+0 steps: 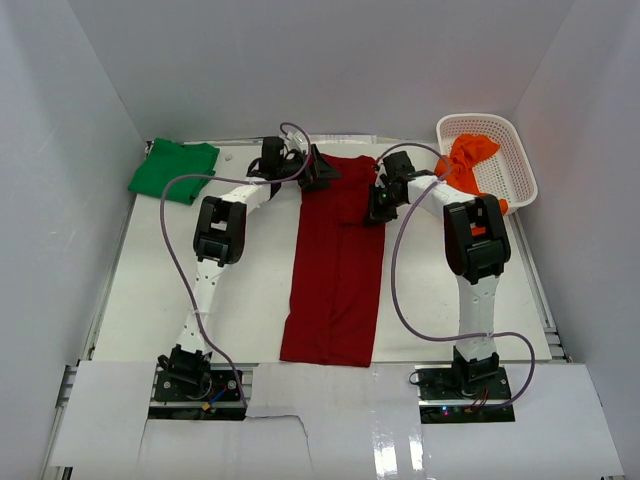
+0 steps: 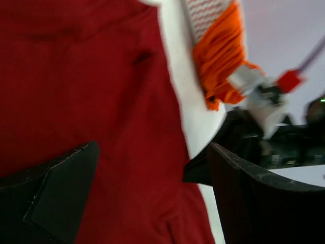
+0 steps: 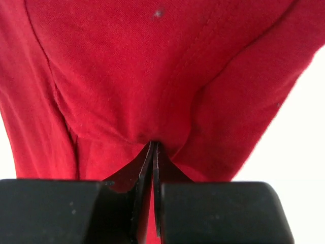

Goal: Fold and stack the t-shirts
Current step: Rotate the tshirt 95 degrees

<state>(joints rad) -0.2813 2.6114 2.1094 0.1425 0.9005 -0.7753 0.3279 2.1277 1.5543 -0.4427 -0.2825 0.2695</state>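
The dark red t-shirt (image 1: 335, 270) lies as a long narrow strip down the middle of the table (image 1: 160, 290). My left gripper (image 1: 318, 172) hovers open over its far left corner; in the left wrist view its jaws (image 2: 152, 152) stand wide apart above the red cloth (image 2: 76, 76). My right gripper (image 1: 378, 205) is at the far right edge of the shirt, shut on a pinched fold of red cloth (image 3: 152, 66), jaws (image 3: 154, 145) pressed together. The green t-shirt (image 1: 173, 170) lies folded at the far left corner. The orange t-shirt (image 1: 470, 160) hangs over the basket's rim.
A white lattice basket (image 1: 518, 165) stands tilted at the far right corner, and the orange cloth (image 2: 221, 66) shows beside it in the left wrist view. White walls close in the table on three sides. Both arms' cables loop above the table.
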